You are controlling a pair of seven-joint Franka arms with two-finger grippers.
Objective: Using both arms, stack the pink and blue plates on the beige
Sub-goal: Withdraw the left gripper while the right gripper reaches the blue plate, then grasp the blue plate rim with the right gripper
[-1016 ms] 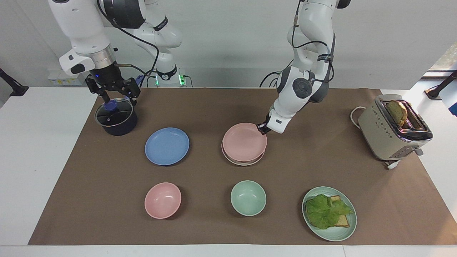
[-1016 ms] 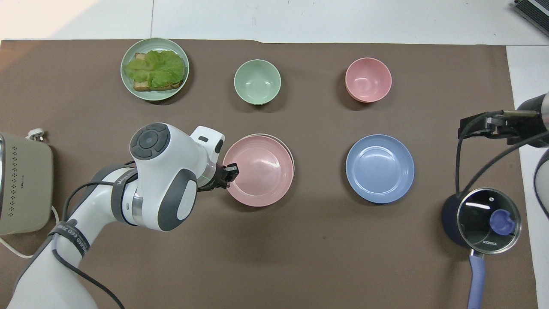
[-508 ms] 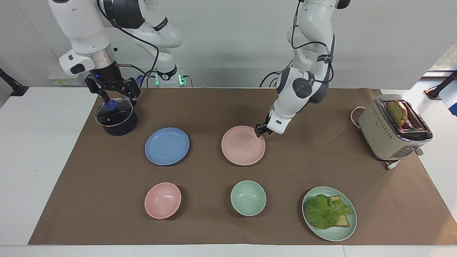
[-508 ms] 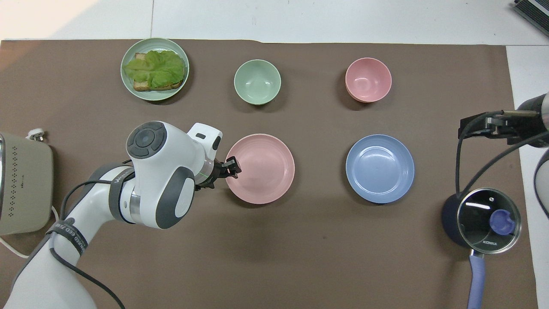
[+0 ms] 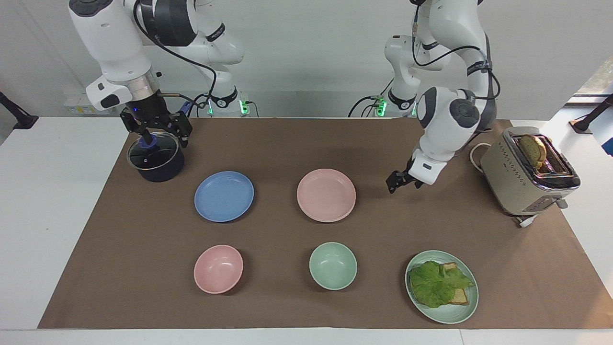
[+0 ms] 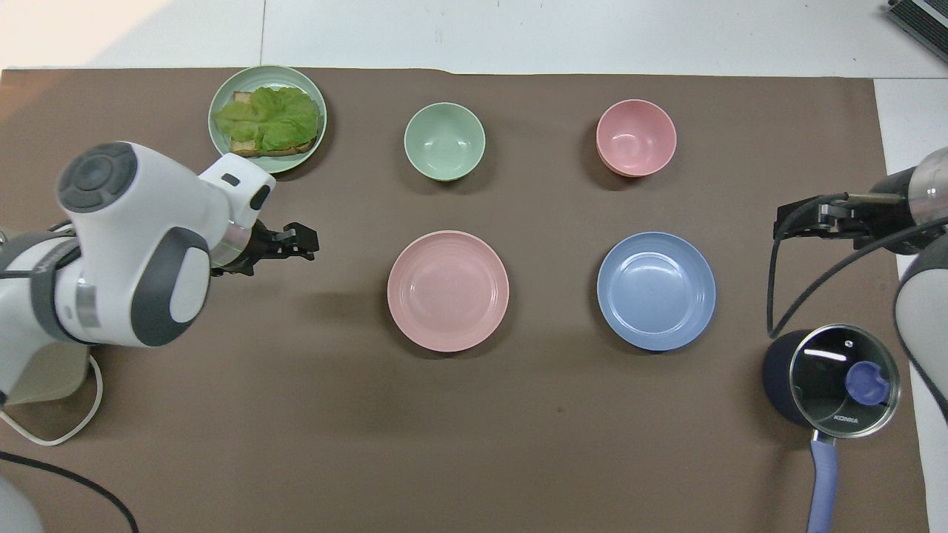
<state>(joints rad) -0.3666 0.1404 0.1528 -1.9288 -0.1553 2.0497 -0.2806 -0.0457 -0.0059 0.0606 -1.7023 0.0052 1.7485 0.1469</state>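
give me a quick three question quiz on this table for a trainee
1. True or false: the left pincer holds the pink plate.
2. The right pincer is over which? A pot B toaster C neither
3. What lies on the green plate?
Key: 1 false; 2 C; 3 lettuce and bread.

White table (image 5: 57,201) under a brown mat (image 5: 287,143); plain pale wall (image 5: 306,62) rises past the table, window (image 5: 598,79) at its left-arm end.
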